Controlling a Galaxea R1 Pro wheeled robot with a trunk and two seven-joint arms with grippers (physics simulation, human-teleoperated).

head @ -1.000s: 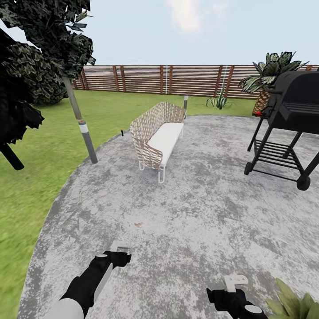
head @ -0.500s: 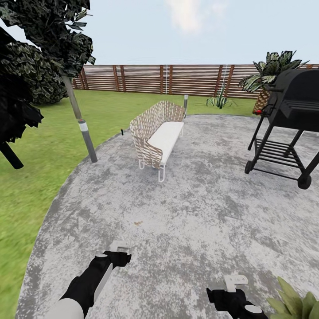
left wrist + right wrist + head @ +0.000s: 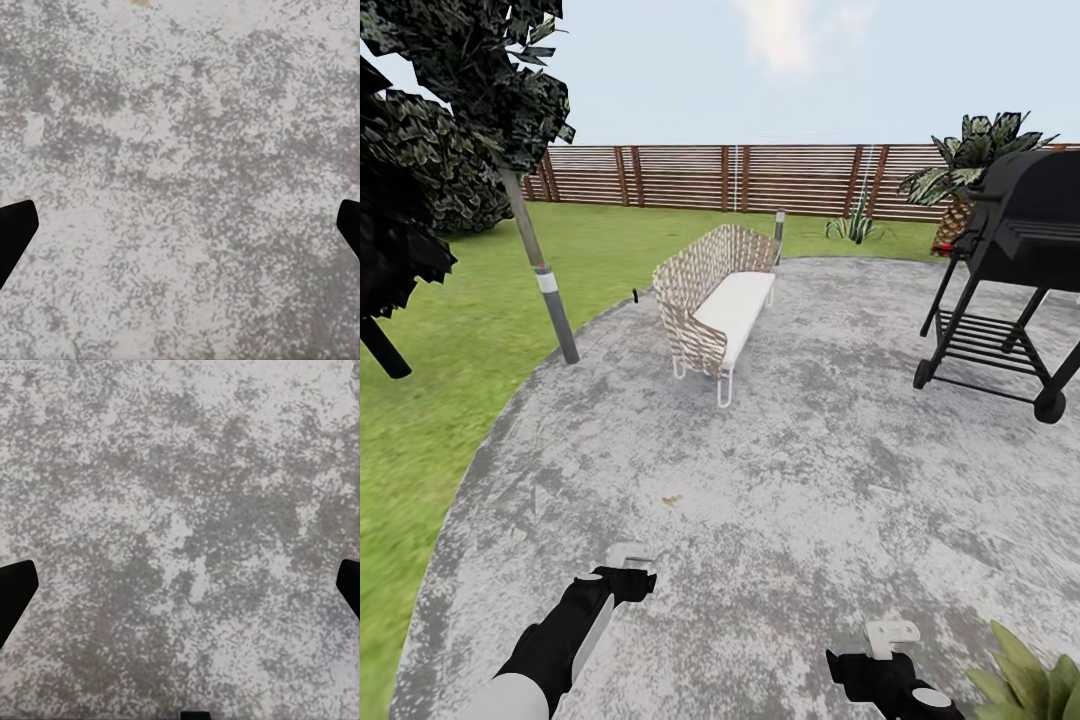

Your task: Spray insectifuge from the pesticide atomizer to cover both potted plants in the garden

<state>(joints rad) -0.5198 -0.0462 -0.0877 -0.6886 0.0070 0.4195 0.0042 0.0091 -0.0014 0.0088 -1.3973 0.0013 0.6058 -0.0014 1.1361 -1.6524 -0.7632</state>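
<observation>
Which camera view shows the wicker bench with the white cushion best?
The head view: the wicker bench stands whole on the grey paving, ahead of both arms, beside the black grill. Both wrist views look down at bare paving between widely parted fingertips, so they add nothing about the bench.

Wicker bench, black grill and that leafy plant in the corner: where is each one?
wicker bench (image 3: 735,305), head view, white seat cushion.
black grill (image 3: 1040,225), head view, its lid.
leafy plant (image 3: 1035,680), head view, its light-green leaves.
</observation>
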